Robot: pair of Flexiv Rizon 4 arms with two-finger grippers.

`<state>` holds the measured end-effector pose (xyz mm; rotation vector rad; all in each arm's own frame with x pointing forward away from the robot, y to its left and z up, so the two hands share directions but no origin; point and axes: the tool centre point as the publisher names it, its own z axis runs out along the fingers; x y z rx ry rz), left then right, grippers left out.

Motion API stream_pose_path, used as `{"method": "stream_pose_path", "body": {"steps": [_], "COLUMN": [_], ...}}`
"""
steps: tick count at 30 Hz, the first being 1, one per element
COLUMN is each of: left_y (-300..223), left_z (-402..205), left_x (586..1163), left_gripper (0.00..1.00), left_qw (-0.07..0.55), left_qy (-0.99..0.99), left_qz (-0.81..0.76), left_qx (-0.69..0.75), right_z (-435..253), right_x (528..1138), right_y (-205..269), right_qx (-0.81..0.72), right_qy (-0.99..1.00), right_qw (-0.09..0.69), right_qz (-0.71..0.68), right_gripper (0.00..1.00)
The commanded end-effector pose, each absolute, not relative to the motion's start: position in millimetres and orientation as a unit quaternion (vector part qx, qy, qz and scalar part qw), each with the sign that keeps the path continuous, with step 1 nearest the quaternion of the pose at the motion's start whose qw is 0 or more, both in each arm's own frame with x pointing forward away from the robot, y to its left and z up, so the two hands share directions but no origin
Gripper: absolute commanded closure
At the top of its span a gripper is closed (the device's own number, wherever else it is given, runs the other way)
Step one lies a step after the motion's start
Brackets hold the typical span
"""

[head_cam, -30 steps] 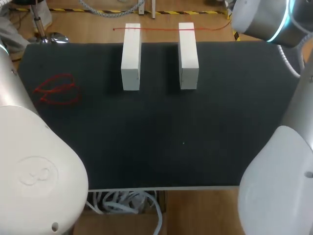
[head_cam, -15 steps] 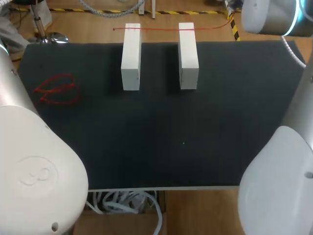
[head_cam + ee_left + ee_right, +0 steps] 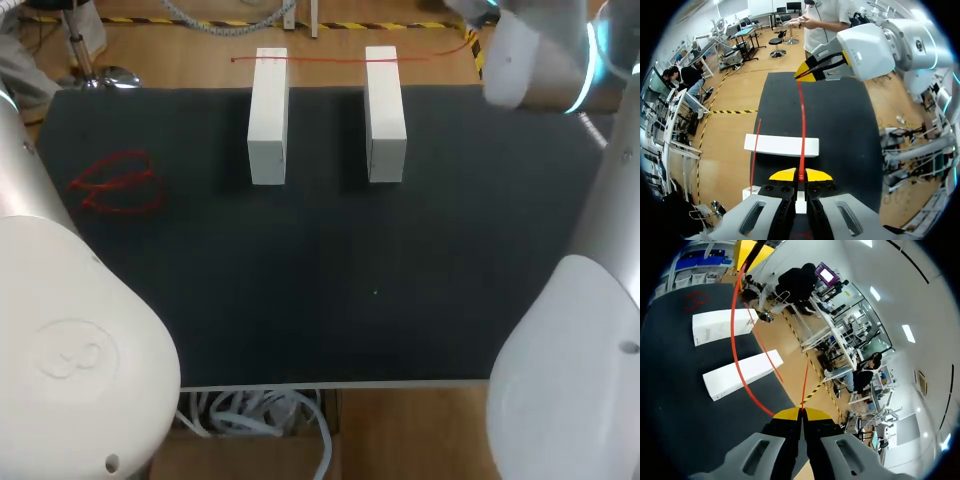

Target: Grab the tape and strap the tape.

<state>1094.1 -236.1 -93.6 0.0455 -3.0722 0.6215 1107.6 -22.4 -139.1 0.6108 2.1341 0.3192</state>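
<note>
A thin red tape (image 3: 330,59) runs taut across the far ends of two white blocks (image 3: 268,115) (image 3: 385,115) on the black mat. In the left wrist view my left gripper (image 3: 801,175) is shut on the tape (image 3: 802,125). The tape leads ahead over a block (image 3: 781,145) to my right gripper (image 3: 812,71). In the right wrist view my right gripper (image 3: 802,412) is shut on the tape (image 3: 735,355), which arcs over both blocks (image 3: 725,325) (image 3: 742,372) towards the left gripper's yellow tips (image 3: 752,247). Neither gripper shows in the head view.
A loose red loop of tape (image 3: 118,183) lies on the mat's left part. The black mat (image 3: 330,280) covers the table out to its edges. My right arm (image 3: 540,50) hangs over the far right corner, and my left arm (image 3: 70,340) fills the near left.
My right arm's upper part has shifted a little over the far right corner. The tape, the blocks and the red loop lie as before.
</note>
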Motion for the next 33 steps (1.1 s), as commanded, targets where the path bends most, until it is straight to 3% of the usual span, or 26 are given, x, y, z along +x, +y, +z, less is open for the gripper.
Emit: {"method": "stream_pose_path", "body": {"steps": [1,33], "left_y": [-237,-237], "left_z": [-92,-92], "left_x": [1094,1094], "left_gripper": [1.00,1.00], "left_qw": [0.004,0.004], "left_qy": [-0.981,-0.981], "left_qz": [0.195,0.195], "left_qx": [0.015,0.015], "right_z": [-138,-129], "right_x": [1104,1107], "right_y": [-8,13], "right_qx": [0.295,0.382], "right_qy": [0.836,0.801], "right_qw": [0.462,0.460], "right_qz": [0.028,-0.026], "right_gripper": [1.00,1.00]}}
